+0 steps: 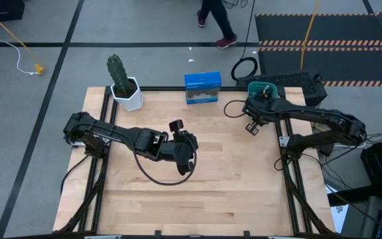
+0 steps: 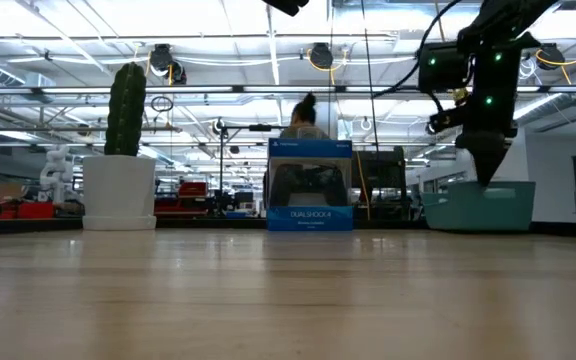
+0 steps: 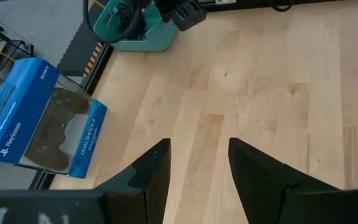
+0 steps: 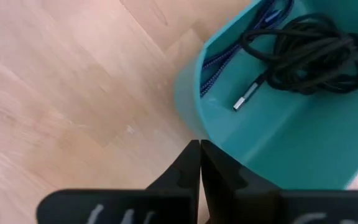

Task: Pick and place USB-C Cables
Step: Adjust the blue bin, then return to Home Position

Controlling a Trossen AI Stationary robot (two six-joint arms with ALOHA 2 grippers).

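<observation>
the teal bin [image 4: 272, 134] holds the usb-c cables: a black cable [image 4: 309, 53] bundled with its silver plug showing, and a blue-purple cable [image 4: 225, 62] along the bin's wall. my right gripper [image 4: 199, 163] hangs just outside the bin's rim, fingers pressed together, holding nothing. my left gripper [image 3: 197, 168], well away from the bin, stands open and empty. nearer to the bin, a blue box [image 3: 36, 118] reads "sony", "playstation", "dualshock 4".

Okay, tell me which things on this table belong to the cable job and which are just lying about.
Job:
- black bundled cable in the bin
- blue-purple braided cable in the bin
- teal plastic bin
- right gripper, shut

Lying about:
- potted green cactus
- blue boxed game controller
- left gripper, open, idle
</observation>
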